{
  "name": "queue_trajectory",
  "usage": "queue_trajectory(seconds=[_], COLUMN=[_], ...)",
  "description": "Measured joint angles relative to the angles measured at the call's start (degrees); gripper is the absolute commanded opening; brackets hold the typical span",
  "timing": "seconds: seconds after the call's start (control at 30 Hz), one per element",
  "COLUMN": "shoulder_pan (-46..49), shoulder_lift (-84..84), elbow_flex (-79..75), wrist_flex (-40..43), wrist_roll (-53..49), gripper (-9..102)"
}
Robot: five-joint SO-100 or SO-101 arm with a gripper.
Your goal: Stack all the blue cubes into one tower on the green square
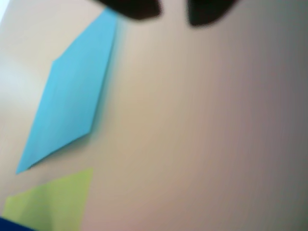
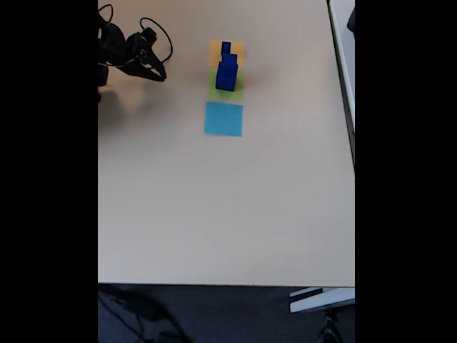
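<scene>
In the fixed view we found the blue cubes (image 2: 227, 71) piled as a tower on the green square (image 2: 226, 88), with one more blue cube (image 2: 226, 48) resting on the orange-yellow square (image 2: 226, 51) just behind it; the light-blue square (image 2: 223, 118) lay bare in front. The gripper (image 2: 158, 72) hung well to the left of the tower, its fingers parted and holding nothing; in the wrist view two dark fingertips (image 1: 139, 9) stood apart at the top edge above the light-blue square and a corner of the green one. We judged the chief hazard to be the tower itself: it appeared to lean slightly, though the view was too small to confirm this. A sideways approach to the remaining cube could brush the column and topple it, and an off-centre release on top could slide the cubes apart.
</scene>
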Motion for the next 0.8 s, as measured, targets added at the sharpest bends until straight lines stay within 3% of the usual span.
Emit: queue_trajectory(seconds=[0.8], shoulder_pan=[-6.8], shoulder_lift=[0.0], elbow_flex=[-2.3], wrist_flex=[-5.4], wrist_roll=[0.4], gripper=[0])
